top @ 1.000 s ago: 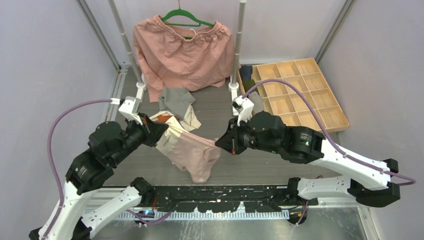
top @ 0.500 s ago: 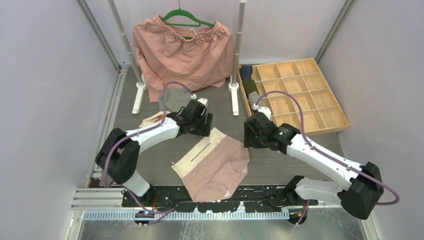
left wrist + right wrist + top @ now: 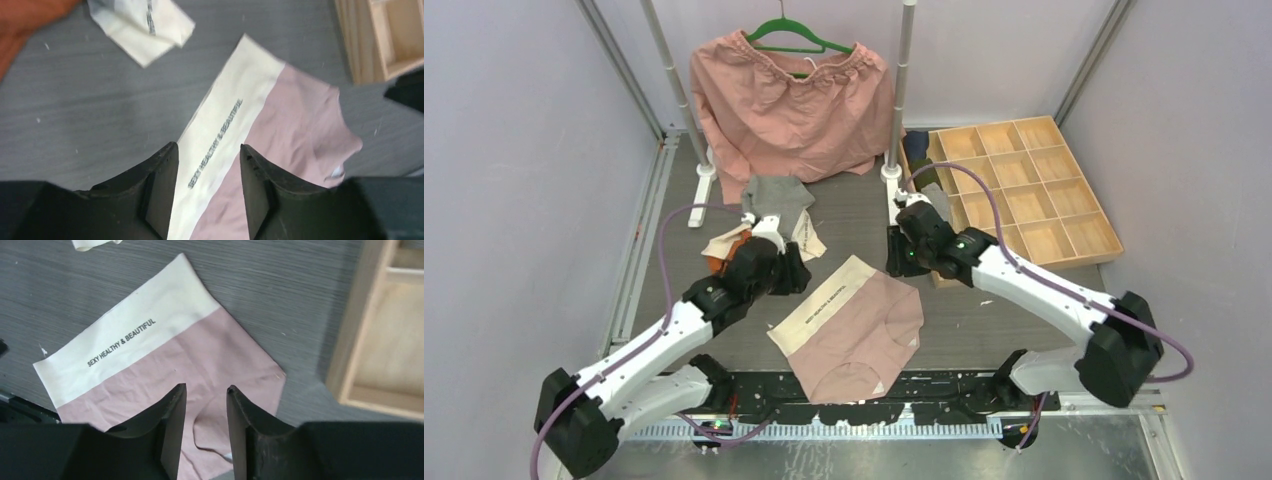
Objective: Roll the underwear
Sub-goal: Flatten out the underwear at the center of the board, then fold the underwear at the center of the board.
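Lying flat on the dark table (image 3: 864, 215), the dusty pink underwear (image 3: 856, 330) is seen spread out near the front edge, between the two arms. Its cream waistband (image 3: 824, 300) is turned toward the back left and is printed with one line of dark lettering. A few soft folds are seen in the pink cloth on the side away from the band.

The left gripper (image 3: 208, 150) is held well above the table, near the waistband, with its fingers apart, and nothing is clamped between them. The right gripper (image 3: 206, 387) is held over the pink part, near the right corner; its fingers are likewise parted, with no cloth caught.

Behind the left gripper a small heap of other underwear is found: a grey piece (image 3: 776, 200) at the back, a cream piece (image 3: 809, 240) beside it and an orange piece (image 3: 716, 262) at the left.

To the right, a wooden tray (image 3: 1024, 205) with many compartments is placed; dark cloth rolls (image 3: 921, 165) are tucked at its far left side. At the back, a salmon-pink garment (image 3: 789, 110) is hung on a green hanger (image 3: 796, 40) between two upright posts.
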